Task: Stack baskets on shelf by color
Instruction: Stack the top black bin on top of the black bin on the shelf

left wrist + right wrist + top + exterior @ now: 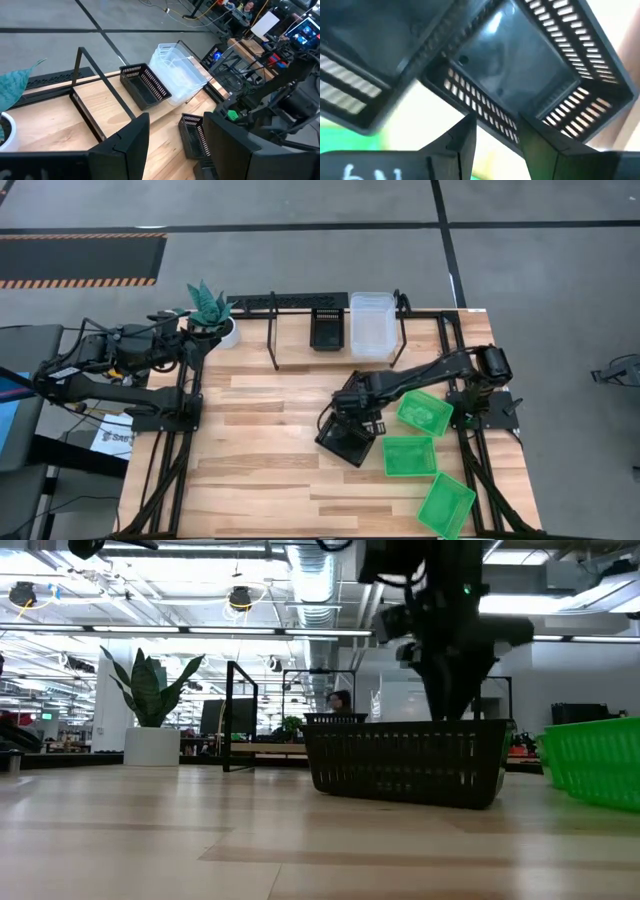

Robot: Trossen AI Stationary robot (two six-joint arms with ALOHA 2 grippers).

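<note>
A black mesh basket (pixel 348 440) (pixel 405 762) rests on the table right of centre. My right gripper (pixel 350 413) (pixel 496 126) hangs over its far wall, open; that slotted wall (pixel 485 117) runs slantwise under the fingertips. A second black mesh shape (pixel 355 85) shows blurred beside it. On the shelf (pixel 272 340) (pixel 50 120) at the far edge sit one black basket (pixel 328 330) (pixel 145 85) and the clear baskets (pixel 372 325) (pixel 177 70). Three green baskets (pixel 424 412) (pixel 409 456) (pixel 446 505) lie near the right edge. My left gripper (pixel 188 335) (pixel 175 122) waits open at far left.
A white pot with a plant (pixel 222 330) (pixel 152 745) stands at the shelf's left end, close to my left gripper. One green basket (pixel 595 765) lies just right of the black one. Bare planks stretch across the table's middle and near left (pixel 260 470).
</note>
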